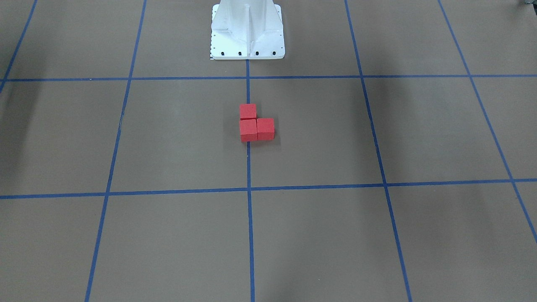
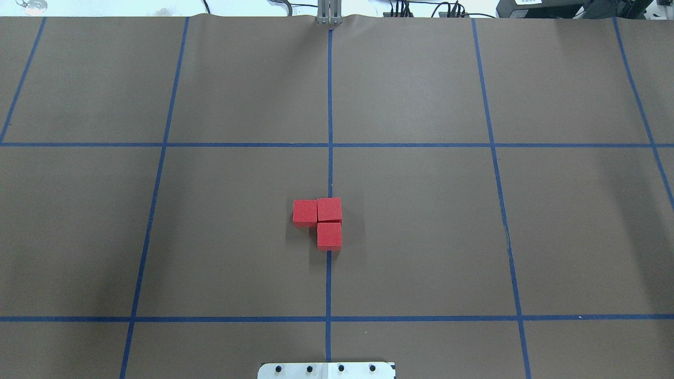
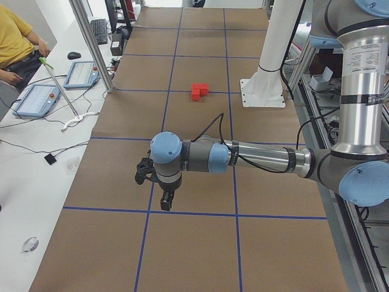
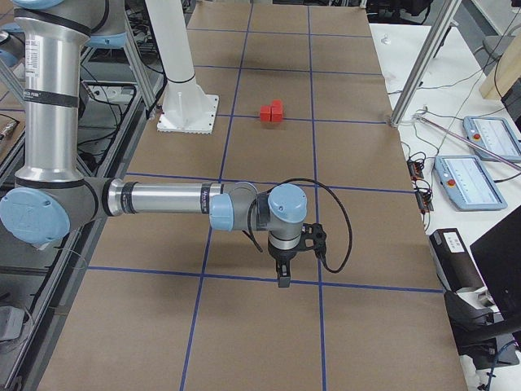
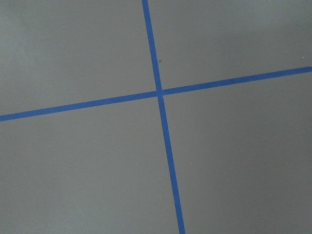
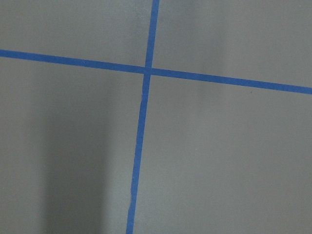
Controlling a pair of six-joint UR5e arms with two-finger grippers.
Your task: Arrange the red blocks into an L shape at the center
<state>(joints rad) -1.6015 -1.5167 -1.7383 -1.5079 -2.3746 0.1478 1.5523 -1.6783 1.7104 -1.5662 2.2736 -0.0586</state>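
red blocks (image 2: 329, 210), brown blue-gridded center (image 2: 421, 226)

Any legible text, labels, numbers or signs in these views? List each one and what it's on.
No text can be read in any view.
Label on the left arm's silver tube: print too small to read.
Label on the right arm's silver tube: too small.
White label on the black box: blurred.
Tablet screens: unreadable.
Red blocks: plain, no markings.
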